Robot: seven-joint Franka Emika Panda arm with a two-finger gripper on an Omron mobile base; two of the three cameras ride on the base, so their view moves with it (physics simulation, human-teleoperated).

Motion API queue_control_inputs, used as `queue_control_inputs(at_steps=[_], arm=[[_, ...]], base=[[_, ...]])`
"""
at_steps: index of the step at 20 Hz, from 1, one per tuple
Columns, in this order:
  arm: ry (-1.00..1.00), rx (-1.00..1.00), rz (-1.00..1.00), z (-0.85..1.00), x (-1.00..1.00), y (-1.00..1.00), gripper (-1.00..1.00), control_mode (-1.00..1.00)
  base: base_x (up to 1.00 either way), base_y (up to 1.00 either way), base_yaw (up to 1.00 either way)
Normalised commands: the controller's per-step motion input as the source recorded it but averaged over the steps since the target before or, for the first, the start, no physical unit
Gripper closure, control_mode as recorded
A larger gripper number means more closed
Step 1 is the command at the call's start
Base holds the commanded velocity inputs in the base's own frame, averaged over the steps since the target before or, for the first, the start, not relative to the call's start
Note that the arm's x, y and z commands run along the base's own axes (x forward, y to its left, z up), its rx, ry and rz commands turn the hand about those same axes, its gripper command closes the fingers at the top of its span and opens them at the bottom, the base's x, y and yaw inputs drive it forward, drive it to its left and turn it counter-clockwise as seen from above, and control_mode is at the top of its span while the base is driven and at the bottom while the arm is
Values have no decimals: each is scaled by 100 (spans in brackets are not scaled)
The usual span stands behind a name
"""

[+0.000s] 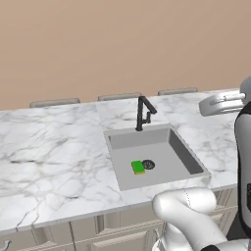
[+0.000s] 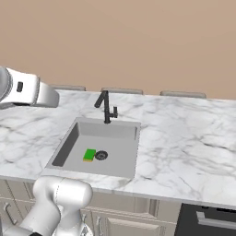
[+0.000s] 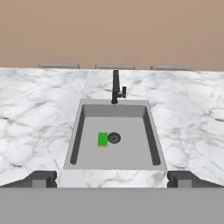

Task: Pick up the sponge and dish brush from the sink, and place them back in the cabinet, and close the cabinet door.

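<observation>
- Marble counter (image 1: 54,147), sink (image 3: 144,144) set in it; hand view looks straight down the basin's length, likely lining up a first reach.
- Faucet (image 3: 116,87) at the back rim.
- Gripper (image 3: 112,178): tips spread wide, empty, high above the basin.
- Sponge (image 3: 103,139) flat on sink floor, just beside drain (image 3: 114,138).
- Dish brush: can't make out. Cabinet beyond frame.

we see a glossy white arm (image 1: 188,211) of rounded, tube-like segments with bulging elbows, joined by dark grey bands. its pincer (image 3: 112,179) ends in two small, blocky dark grey fingertips (image 3: 41,178) with squared, paler ends.
</observation>
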Motion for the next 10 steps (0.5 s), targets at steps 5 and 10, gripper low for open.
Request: queue_control_inputs(at_steps=[5, 10], arm=[[10, 0, 0, -2, 25, 16, -100, -100], [14, 0, 0, -3, 32, 16, -100, -100]], base=[[0, 0, 0], [0, 0, 0]])
